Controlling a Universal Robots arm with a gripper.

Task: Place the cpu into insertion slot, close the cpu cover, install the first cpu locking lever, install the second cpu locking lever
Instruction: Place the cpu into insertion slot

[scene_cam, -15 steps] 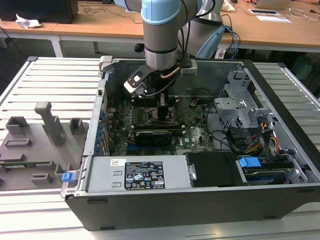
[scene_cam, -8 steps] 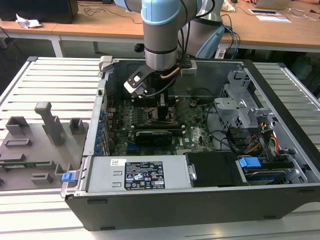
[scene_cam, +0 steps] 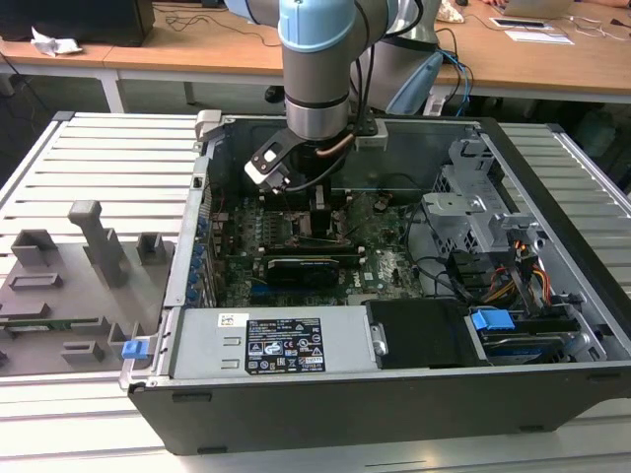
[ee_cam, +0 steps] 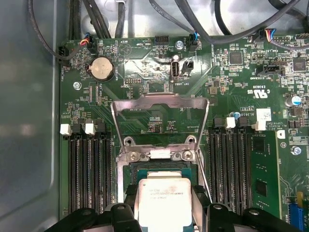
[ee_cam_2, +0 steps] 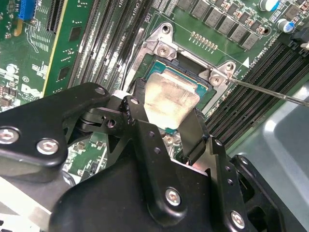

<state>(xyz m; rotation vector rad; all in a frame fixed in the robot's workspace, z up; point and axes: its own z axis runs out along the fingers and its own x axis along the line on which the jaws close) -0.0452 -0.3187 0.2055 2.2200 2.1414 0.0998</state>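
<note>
Closest to the lens in both wrist views is the black gripper (ee_cam_2: 166, 116) body. Its two fingers (ee_cam_2: 195, 137) sit tight against opposite edges of the cpu (ee_cam_2: 169, 99), so to me they look clamped on it rather than spread apart. That chip is right over the insertion slot (ee_cam_2: 189, 61), silver side up. The cpu cover (ee_cam: 159, 99) stands open beyond it, and a thin locking lever (ee_cam_2: 270, 92) sticks out free past one corner. In the exterior view it's all in the upper middle of the frame, where the arm (scene_cam: 315, 69) reaches down into the open computer case (scene_cam: 394, 409) over the green board (scene_cam: 389, 261). What'd worry me: if the chip is a bit rotated or tilted against the slot's rim, any push would land on the contacts underneath and bend them. A finger catching the rim could also drag the chip sideways. Honestly can't tell if it's seated or hovering just above, since the gripper body blocks the near half of the slot and the chip's near edge. The contacts themselves are under the chip, and which of the two levers that rod is, I can't say.
</note>
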